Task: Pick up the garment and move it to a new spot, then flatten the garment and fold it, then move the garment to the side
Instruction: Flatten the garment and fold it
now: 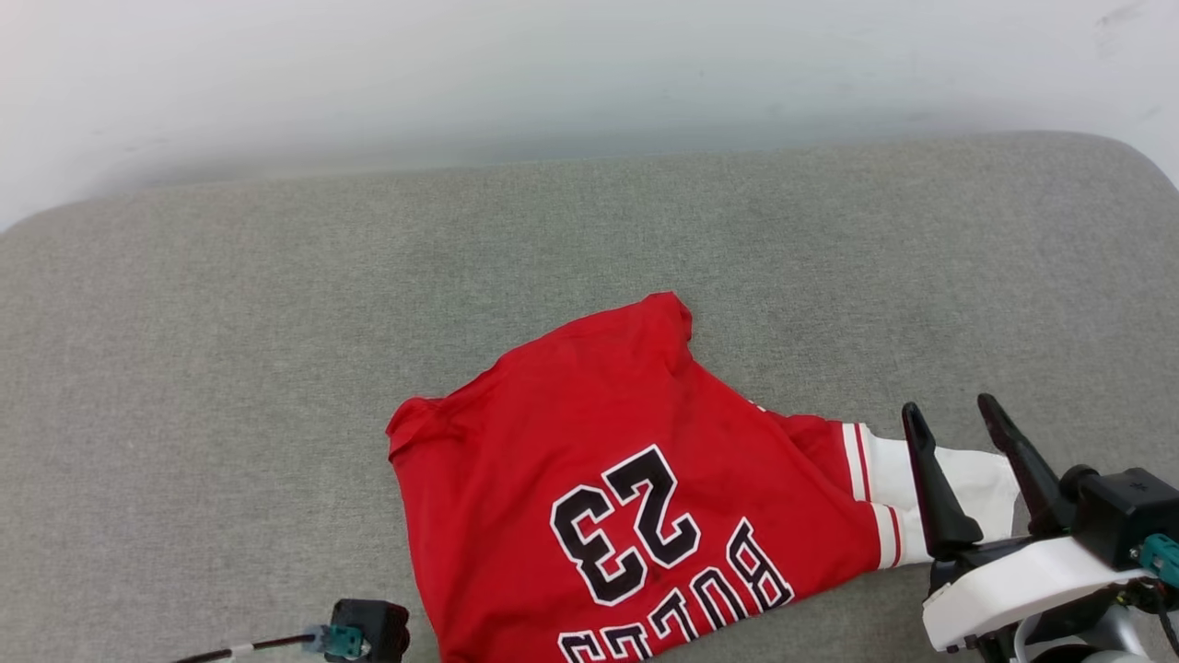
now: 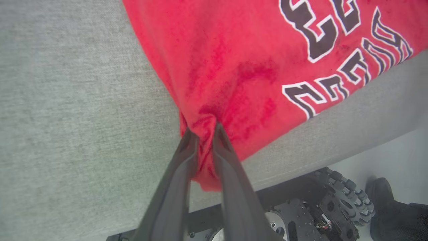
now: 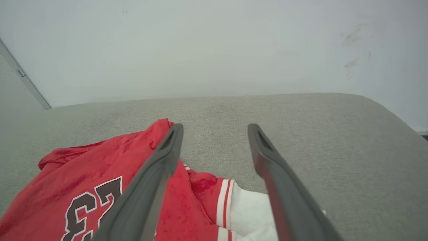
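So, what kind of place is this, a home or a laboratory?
Probably an indoor test room, not certainly: a grey fabric-covered surface stands against a plain white wall, with one red jersey on it.

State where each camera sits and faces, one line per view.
Head view: high, looking down at the garment on the grey cushion; right gripper lower right.
Left wrist view: along the left gripper, shut on the garment; wheeled base below.
Right wrist view: along the open right gripper toward the wall.
Shared: all three show the garment.
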Robot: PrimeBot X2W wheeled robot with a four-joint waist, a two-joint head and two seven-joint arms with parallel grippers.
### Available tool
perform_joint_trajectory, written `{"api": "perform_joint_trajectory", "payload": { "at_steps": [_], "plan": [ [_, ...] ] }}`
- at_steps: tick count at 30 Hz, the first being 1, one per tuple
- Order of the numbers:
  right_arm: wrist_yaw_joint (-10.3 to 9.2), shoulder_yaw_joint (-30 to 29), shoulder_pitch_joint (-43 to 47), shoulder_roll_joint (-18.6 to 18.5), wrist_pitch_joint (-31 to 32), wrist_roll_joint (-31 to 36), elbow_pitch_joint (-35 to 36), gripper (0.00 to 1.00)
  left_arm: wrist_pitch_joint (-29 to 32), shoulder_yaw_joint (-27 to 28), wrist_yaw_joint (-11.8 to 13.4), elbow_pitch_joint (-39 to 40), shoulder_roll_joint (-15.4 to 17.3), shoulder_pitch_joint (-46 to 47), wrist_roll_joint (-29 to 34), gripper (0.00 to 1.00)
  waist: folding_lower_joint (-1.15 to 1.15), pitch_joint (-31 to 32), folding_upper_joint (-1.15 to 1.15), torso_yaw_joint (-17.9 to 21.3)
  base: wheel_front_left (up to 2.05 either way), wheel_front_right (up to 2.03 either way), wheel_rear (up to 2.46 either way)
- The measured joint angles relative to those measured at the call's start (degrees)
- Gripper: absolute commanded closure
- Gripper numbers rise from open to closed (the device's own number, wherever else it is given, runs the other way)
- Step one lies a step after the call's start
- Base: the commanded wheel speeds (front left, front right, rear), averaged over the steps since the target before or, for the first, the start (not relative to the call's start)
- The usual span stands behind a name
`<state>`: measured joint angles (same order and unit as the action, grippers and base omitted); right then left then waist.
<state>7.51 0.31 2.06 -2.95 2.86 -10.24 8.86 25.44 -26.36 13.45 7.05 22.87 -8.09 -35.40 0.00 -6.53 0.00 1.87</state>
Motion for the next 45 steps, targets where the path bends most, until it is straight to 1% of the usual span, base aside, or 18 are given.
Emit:
{"api": "perform_joint_trajectory", "payload": {
  "at_steps": [1, 4, 7, 11, 14, 17, 18, 24, 28, 32, 36, 37, 38, 39, 40, 41, 43, 45],
  "plan": [
    [0.0, -0.1, 0.0, 0.0, 0.1, 0.8, 0.2, 0.0, -0.9, -0.1, -0.1, -0.4, -0.6, 0.0, 0.0, 0.0, 0.0, 0.1, 0.0, -0.1, 0.0, 0.0, 0.0],
    [0.0, -0.4, 0.2, 0.0, 0.2, 0.9, 0.4, 0.0, -3.5, 0.3, -0.4, -1.3, -2.4, 0.7, -0.5, 0.0, 0.0, 0.6, 0.0, -0.3, 0.0, 0.0, 0.0],
    [0.0, -0.6, 0.8, 0.0, 0.6, 0.9, 0.4, 0.0, -6.9, 1.3, -0.6, -0.9, -3.0, 2.3, 0.3, 0.0, 0.0, 1.3, 0.0, -0.5, 0.0, 0.0, 0.0],
    [0.0, -1.0, 1.1, 0.0, 1.0, 0.2, 0.6, 0.0, -11.0, 3.4, -0.2, 0.5, -2.6, 4.2, 2.0, 0.0, 0.0, 2.0, 0.0, -0.5, 0.0, 0.0, 0.0],
    [-0.01, -1.3, 1.4, 0.0, 1.2, 0.1, 0.9, 0.0, -10.9, 5.7, 0.2, 0.3, -0.9, 6.4, 2.1, 0.0, 0.0, 1.9, 0.0, -0.5, 0.0, 0.0, 0.0],
    [0.0, -1.3, 1.4, 0.0, 1.3, 0.1, 1.1, 0.0, -8.2, 7.3, -0.5, -0.5, 1.4, 9.7, 1.3, 0.0, 0.0, 1.1, 0.0, -0.4, 0.0, 0.0, 0.0],
    [0.0, -1.2, 1.3, 0.0, 1.5, 0.1, 1.2, 0.0, -6.4, 7.3, -1.0, -1.0, 2.4, 11.0, 1.2, 0.0, 0.0, 0.7, 0.0, -0.4, 0.0, 0.0, 0.0],
    [-0.01, -0.4, -0.1, 0.0, 1.2, 0.0, 0.9, 0.0, 2.8, 6.7, -5.4, -4.5, 6.2, 19.4, -1.6, 0.0, 0.0, -2.6, 0.0, 0.2, 0.0, 0.0, 0.0],
    [0.0, 0.5, -1.5, 0.0, 0.7, -0.5, 0.3, 0.0, 8.0, 5.1, -8.1, -7.8, 7.1, 23.8, -3.1, 0.0, 0.0, -5.3, 0.0, 1.0, 0.0, 0.0, 0.0],
    [-0.01, 0.9, -2.7, 0.0, -0.3, -1.1, -0.9, 0.0, 11.3, 3.8, -9.4, -10.7, 7.3, 26.6, -3.5, 0.0, 0.0, -7.5, 0.0, 2.2, 0.0, 0.0, 0.0],
    [-0.01, 1.0, -3.2, 0.0, -0.9, -1.0, -2.2, 0.0, 14.1, 2.7, -10.3, -14.1, 8.3, 28.2, -3.3, 0.0, 0.0, -8.9, 0.0, 3.6, 0.0, 0.0, 0.0],
    [-0.01, 1.1, -3.4, 0.0, -1.1, -1.0, -2.6, 0.0, 15.1, 2.3, -10.5, -14.8, 8.7, 28.4, -3.3, 0.12, 0.0, -9.2, 0.0, 3.9, 0.0, 0.0, 0.0],
    [0.0, 1.2, -3.6, 0.0, -1.3, -1.3, -2.8, 0.0, 16.4, 1.9, -11.0, -15.4, 9.1, 28.8, -3.5, 0.42, 0.0, -9.4, 0.0, 4.2, 0.0, 0.0, 0.0],
    [0.0, 1.2, -3.7, 0.0, -1.4, -1.4, -3.1, 0.0, 17.9, 1.5, -11.5, -15.8, 9.2, 29.4, -4.1, 0.55, 0.0, -9.5, 0.0, 4.4, 0.0, 0.0, 0.0],
    [0.0, 1.3, -3.9, 0.0, -1.7, -1.6, -3.4, 0.0, 19.1, 1.1, -12.1, -16.3, 9.5, 29.8, -4.4, 0.79, 0.0, -9.6, 0.0, 4.6, 0.0, 0.0, 0.0],
    [-0.01, 1.4, -3.9, 0.0, -1.8, -1.7, -3.6, 0.0, 20.0, 0.9, -12.7, -16.6, 9.9, 30.2, -4.7, 1.0, 0.0, -9.7, 0.0, 4.8, 0.0, 0.0, 0.0],
    [0.0, 1.6, -4.2, 0.0, -2.1, -1.9, -4.1, 0.0, 21.3, 0.7, -13.4, -17.0, 10.3, 30.4, -5.6, 1.0, 0.0, -9.7, 0.0, 5.2, 0.0, 0.0, 0.0],
    [-0.01, 1.5, -4.2, 0.0, -2.3, -1.9, -4.6, 0.0, 20.2, 0.7, -13.9, -16.9, 10.4, 30.4, -5.6, 1.0, 0.0, -9.6, 0.0, 5.3, 0.0, 0.0, 0.0]
  ]
}}
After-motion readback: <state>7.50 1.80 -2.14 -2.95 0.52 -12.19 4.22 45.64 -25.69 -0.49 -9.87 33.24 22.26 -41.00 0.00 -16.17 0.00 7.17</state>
